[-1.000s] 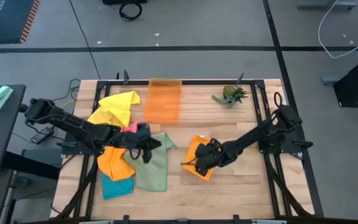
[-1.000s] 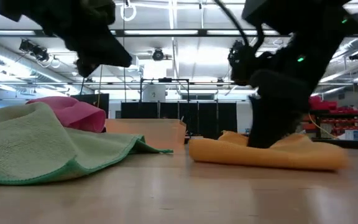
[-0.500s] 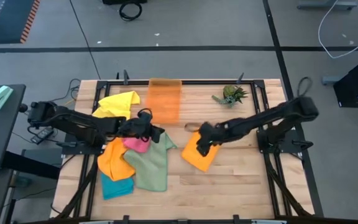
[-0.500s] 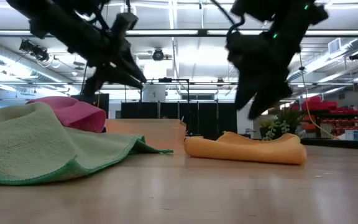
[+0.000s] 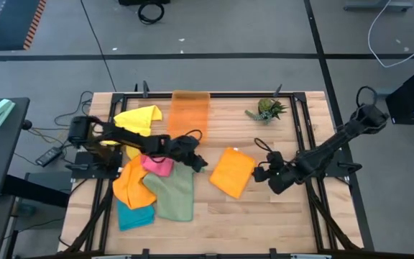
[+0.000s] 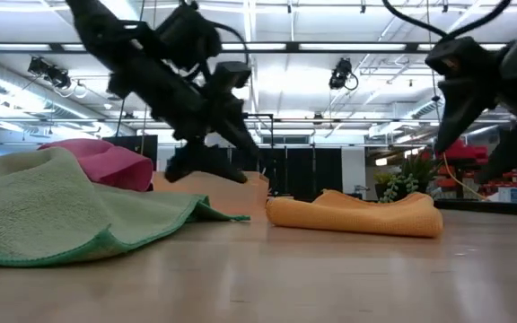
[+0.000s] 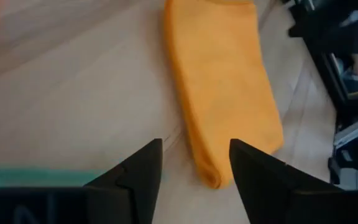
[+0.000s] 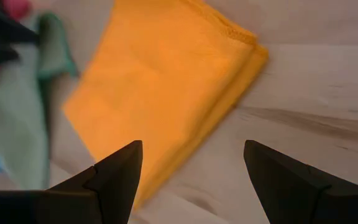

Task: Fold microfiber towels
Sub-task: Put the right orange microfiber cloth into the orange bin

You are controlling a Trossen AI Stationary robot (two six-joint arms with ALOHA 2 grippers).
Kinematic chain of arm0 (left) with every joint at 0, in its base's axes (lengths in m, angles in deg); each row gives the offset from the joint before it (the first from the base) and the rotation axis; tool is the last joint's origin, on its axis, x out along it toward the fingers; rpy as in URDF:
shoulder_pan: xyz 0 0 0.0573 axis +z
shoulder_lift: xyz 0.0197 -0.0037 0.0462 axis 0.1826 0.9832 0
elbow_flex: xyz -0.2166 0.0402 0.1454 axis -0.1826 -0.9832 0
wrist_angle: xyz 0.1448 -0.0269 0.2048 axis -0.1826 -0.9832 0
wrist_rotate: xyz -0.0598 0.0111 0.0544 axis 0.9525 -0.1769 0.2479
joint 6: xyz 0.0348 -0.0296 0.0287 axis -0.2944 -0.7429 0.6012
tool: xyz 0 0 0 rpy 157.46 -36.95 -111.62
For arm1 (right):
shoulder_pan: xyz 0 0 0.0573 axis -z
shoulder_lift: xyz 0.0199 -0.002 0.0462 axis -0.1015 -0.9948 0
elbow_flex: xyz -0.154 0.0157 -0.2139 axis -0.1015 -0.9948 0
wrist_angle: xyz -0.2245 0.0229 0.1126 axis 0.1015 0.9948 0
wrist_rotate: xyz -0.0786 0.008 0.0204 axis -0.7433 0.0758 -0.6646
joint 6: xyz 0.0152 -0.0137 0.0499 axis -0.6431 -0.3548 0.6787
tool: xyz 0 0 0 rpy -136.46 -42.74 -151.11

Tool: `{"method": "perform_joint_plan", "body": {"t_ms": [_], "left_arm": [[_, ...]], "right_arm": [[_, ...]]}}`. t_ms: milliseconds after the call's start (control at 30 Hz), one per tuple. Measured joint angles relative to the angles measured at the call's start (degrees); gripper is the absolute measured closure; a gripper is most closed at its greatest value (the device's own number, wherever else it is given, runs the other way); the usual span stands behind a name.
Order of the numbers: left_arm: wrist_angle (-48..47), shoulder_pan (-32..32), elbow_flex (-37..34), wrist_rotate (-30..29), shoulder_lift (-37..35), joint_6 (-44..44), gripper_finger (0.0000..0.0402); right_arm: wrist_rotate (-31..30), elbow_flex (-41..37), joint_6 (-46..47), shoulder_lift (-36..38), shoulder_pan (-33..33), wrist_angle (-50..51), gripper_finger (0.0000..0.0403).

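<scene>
The microfiber towels [image 5: 153,188] lay mostly in a loose heap at the left of the worktop [image 5: 264,216], yellow, orange, pink, sage green and teal, while one orange towel [image 5: 233,171] sat folded near the middle. Just right of the heap the left claw [image 5: 200,162] hung with its fingers spread and holding nothing, and further right the right claw [image 5: 273,173] stood wide apart beside the folded towel, also holding nothing. To my eye one fold was finished, and the next move called for bringing the left claw to the folded orange towel.
</scene>
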Motion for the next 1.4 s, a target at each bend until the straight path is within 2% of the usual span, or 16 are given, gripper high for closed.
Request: {"method": "perform_joint_plan", "body": {"t_ms": [133, 567, 900, 1133, 1400], "left_arm": [[-0.8, 0.9, 6.0, -0.3, 5.2, 1.4, 0.0189], [-4.1, 3.4, 19.1, -1.6, 19.5, 5.2, 0.0169], [-3.8, 3.7, 22.5, -0.7, 22.5, 7.6, 0.017], [-2.5, 3.5, 22.5, -0.9, 23.3, 7.6, 0.0189], [1.3, 2.2, 22.6, -0.6, 26.0, 9.0, 0.0257]], "right_arm": [[-3.0, -4.1, 1.1, -1.1, -0.5, -8.7, 0.0114], [-5.3, -4.4, 1.6, -9.5, 2.4, -12.4, 0.0114], [-7.3, -4.2, -0.9, -16.1, 3.5, -21.5, 0.0124], [-6.2, -4.2, -4.2, -16.3, 5.4, -22.3, 0.0184], [-5.2, -4.3, -6.7, -16.4, 6.1, -22.0, 0.0294]]}}
